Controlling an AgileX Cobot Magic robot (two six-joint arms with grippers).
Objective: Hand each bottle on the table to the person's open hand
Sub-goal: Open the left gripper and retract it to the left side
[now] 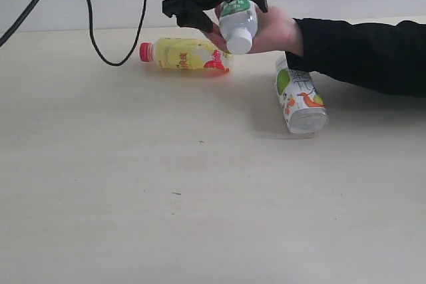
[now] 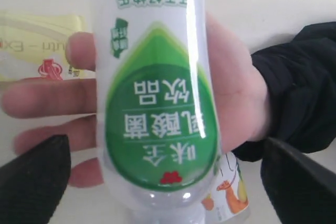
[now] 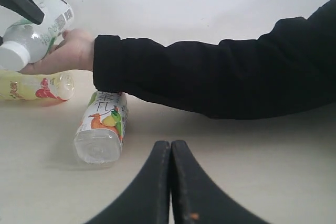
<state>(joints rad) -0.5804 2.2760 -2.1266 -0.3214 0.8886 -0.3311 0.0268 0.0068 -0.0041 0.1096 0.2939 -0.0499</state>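
Note:
A white-capped bottle (image 1: 238,24) with a green-white label (image 2: 157,103) rests in the person's open hand (image 1: 276,31), cap toward the camera. My left gripper (image 1: 226,8) hangs over it, open, its black fingers (image 2: 37,182) standing clear of the bottle on both sides. A yellow bottle (image 1: 183,54) with a red cap lies on the table (image 1: 200,197) just left of the hand. Another bottle (image 1: 299,98) with a green, white and orange label lies below the wrist, base toward the camera. My right gripper (image 3: 170,144) is shut and empty, over the table near that bottle (image 3: 102,127).
The person's black sleeve (image 1: 366,54) stretches from the right edge across the back of the table. A black cable (image 1: 93,38) hangs above the tabletop at the back left. A pale wall stands behind the table.

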